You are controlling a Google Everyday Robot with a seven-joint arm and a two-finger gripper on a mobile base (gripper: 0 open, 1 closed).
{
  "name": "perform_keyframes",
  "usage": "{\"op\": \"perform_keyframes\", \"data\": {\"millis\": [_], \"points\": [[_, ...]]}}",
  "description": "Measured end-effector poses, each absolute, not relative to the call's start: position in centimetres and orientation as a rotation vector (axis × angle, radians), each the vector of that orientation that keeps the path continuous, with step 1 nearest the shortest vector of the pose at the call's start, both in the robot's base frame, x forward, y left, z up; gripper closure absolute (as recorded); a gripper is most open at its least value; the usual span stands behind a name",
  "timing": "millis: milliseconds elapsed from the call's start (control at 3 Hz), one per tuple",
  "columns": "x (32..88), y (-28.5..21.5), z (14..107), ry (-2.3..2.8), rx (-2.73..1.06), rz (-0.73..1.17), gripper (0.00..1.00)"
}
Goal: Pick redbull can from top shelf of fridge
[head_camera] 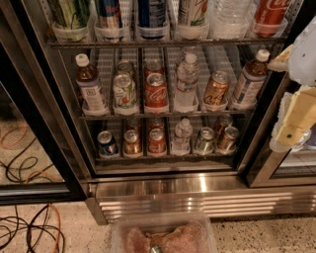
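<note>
Redbull can (109,15) sitting in cup holder, second from left on top shelf (163,43) of fridge (197,185), dark blue can (152,15) just beside it. My gripper (295,116) off at right edge, below that shelf, well apart from can. It's spread, not clamped. Nothing grabbed yet; reach, grasp, pull-out all left.

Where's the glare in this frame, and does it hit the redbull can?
Camera view: glare sits on the steel sill low in the frame, not on the redbull can, which the top edge crops; the gripper is bright at the right edge.
</note>
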State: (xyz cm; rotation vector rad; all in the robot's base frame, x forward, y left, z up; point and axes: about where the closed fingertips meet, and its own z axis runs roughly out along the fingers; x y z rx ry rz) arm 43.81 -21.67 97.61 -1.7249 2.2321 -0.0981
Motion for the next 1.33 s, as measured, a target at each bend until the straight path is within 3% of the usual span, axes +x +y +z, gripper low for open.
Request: {"op": "perform_keyframes", "data": {"millis": [667,1333], "points": [[43.3,-20.3,97.2,2.240,-1.670,-0.034,0.00],[40.8,-15.5,95.3,2.377,-1.366,0.216,0.00]]}}
